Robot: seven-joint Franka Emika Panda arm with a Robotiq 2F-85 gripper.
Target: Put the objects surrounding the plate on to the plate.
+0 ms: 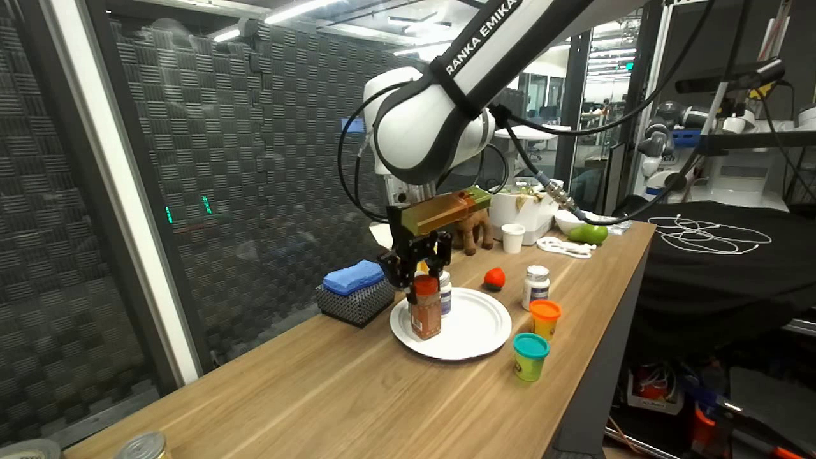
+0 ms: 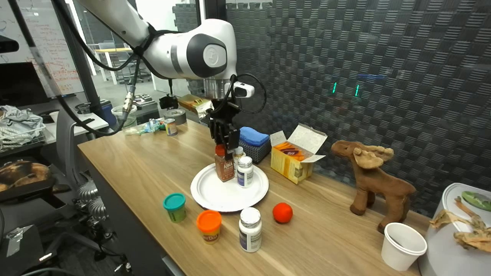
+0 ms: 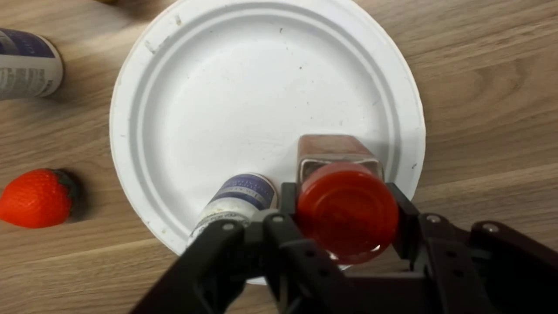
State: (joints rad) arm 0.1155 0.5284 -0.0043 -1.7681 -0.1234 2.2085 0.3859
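Note:
The white plate [image 1: 475, 325] lies on the wooden table and shows in all views. My gripper [image 3: 342, 198] is shut around the red cap of a spice bottle [image 2: 225, 169], which is on or just above the plate. A white pill bottle [image 2: 245, 172] stands on the plate beside it, with another small bottle [image 2: 238, 152] partly hidden behind. Around the plate are a second white pill bottle [image 2: 250, 232], a red strawberry [image 2: 282, 212], an orange-lidded tub [image 2: 209, 226] and a teal-lidded green tub [image 2: 175, 207].
A dark woven box with a blue cloth [image 1: 354, 277] stands near the plate. A yellow carton [image 2: 293, 165], a brown plush moose [image 2: 378, 184], a paper cup [image 2: 402, 245] and a white bin [image 2: 456, 237] stand along the wall side. Cans [image 1: 143, 446] sit at the far end.

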